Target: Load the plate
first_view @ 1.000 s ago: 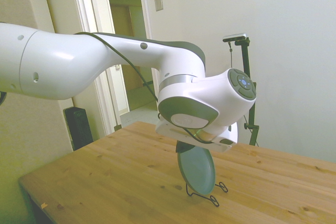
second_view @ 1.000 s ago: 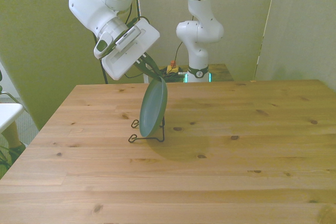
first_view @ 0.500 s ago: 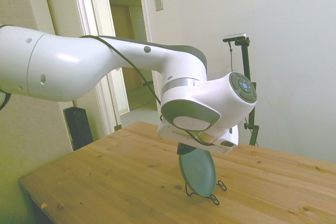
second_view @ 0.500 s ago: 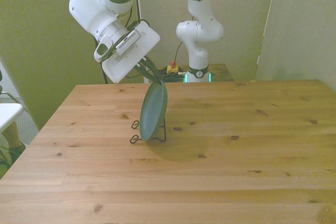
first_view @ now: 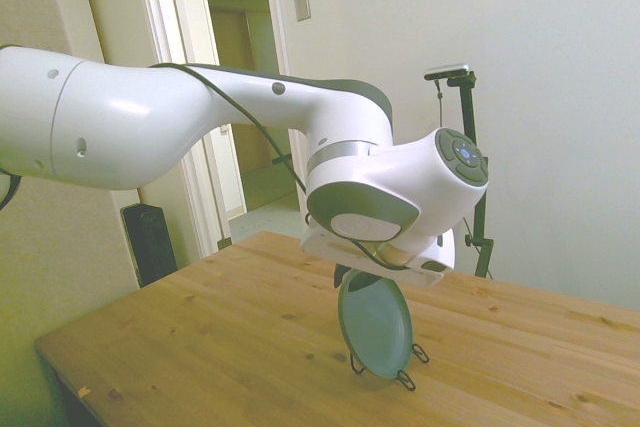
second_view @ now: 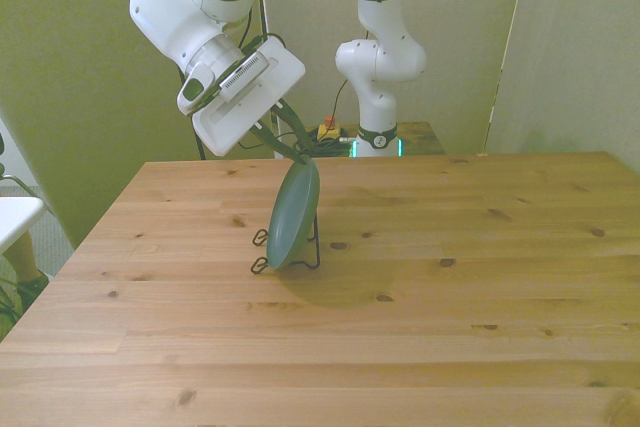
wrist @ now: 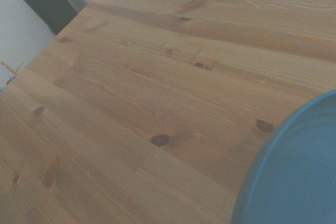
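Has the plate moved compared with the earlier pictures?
Yes. The plate now stands slightly lower in the wire stand, its bottom edge closer to the table.

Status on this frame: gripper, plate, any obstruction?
Gripper opening at plate top rim. Plate on edge in wire stand, leaning. Nothing else on table.

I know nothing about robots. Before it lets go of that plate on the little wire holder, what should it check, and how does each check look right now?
1. Gripper holds the plate by its top rim: no, it is already letting go.
2. Plate's bottom edge sits in the wire stand: looks ok, exact seating cannot tell.
3. Plate stands on edge, leaning a little: ok.
4. Wire stand rests flat on the table: ok.
5. Plate would stay put once released: cannot tell.
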